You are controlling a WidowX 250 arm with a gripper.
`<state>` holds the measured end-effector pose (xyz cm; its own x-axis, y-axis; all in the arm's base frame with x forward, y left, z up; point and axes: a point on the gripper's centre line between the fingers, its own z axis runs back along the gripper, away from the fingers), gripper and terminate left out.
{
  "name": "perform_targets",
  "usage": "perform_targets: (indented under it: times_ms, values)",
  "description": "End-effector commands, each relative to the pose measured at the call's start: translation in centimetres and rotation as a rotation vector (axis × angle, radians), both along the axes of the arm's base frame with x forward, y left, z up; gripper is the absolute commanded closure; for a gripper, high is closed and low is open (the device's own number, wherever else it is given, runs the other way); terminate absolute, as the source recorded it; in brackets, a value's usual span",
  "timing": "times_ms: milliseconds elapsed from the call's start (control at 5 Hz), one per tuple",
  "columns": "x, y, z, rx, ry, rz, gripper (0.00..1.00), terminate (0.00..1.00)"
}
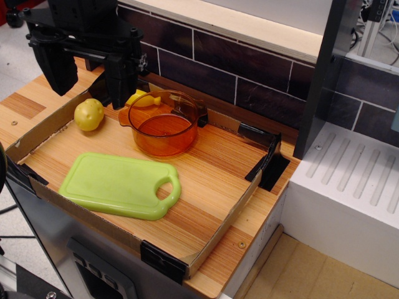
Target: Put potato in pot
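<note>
The black gripper [87,78] hangs above the far left corner of the wooden countertop [212,205], its two broad fingers [56,65] spread wide apart and pointing down, with nothing between them, so the jaws are released. The potato [88,114], a small pale yellow-green lump, sits on the wood just below the gap between the fingers, near the left cardboard wall, and it does not appear to touch either finger. Just to its right, close but apart, stands the transparent amber-orange pot [163,123], upright, with a small handle on each side; the potato is outside it. Behind the pot's far rim, partly hidden by the right finger, lies a bright yellow toy [142,98]. In front of the pot and potato lies a light green cutting board [118,184], flat on the wood, its handle hole toward the right. A low cardboard border [227,215] held with black tape [163,260] surrounds this area, and a dark tiled backsplash [249,68] runs behind it
</note>
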<state>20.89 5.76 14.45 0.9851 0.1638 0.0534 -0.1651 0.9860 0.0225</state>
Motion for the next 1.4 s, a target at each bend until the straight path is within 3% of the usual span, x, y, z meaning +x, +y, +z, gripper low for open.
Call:
perform_targets:
  times_ms: [0,400,800,1000,1200]
  values:
    - [0.0,0.0,0.0,0.0,0.0,0.0,0.0,0.0]
    - [2.9,5.4,-1.2,-0.02,-0.052,0.087,0.0,0.0]
    - [5.0,9.8,-2.0,-0.045,-0.068,0.131,0.0,0.0]
    - [5.8,10.7,-3.3,-0.043,-0.073,0.167,0.0,0.0]
    - [6.3,11.0,-5.0,-0.091,-0.08,0.251,0.0,0.0]
